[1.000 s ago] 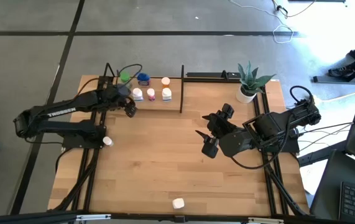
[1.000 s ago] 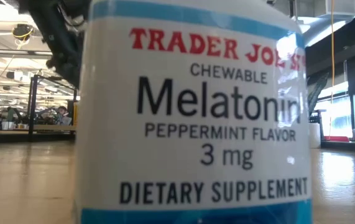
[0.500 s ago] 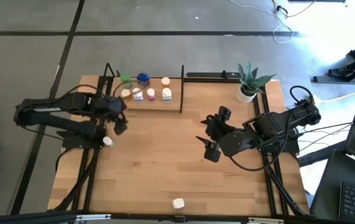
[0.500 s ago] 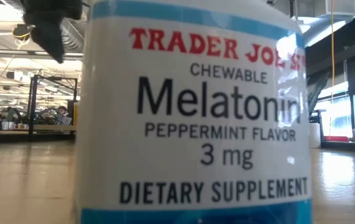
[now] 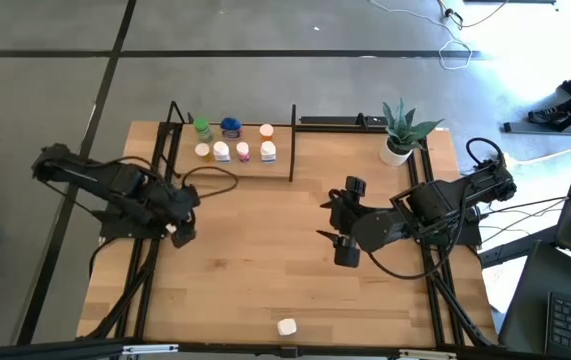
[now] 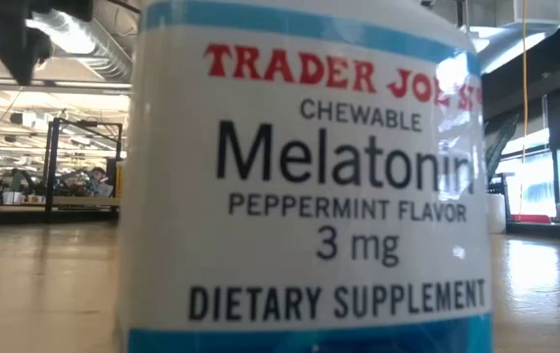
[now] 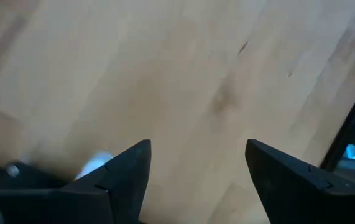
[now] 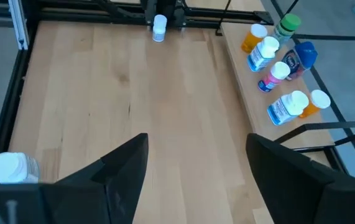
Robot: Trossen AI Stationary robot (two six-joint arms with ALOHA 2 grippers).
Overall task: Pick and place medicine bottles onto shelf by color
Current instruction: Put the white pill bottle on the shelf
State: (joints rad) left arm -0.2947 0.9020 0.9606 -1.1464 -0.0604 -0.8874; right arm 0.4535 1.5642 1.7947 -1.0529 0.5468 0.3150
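Left claw (image 5: 183,232), fingers apart and empty, has drawn back from the shelf (image 5: 280,166) to hang over the desk (image 5: 265,260) edge just above a loose white bottle (image 8: 158,27), which suggests the next pick; a second ago it sat at the shelf's left end beside the green bottle (image 5: 201,127). Seven medicine bottles (image 5: 242,151) now stand on the shelf, and another white bottle (image 5: 286,326) waits at the near edge, filling the low view; the right claw (image 5: 343,250), also apart, has shifted slightly nearer mid-desk
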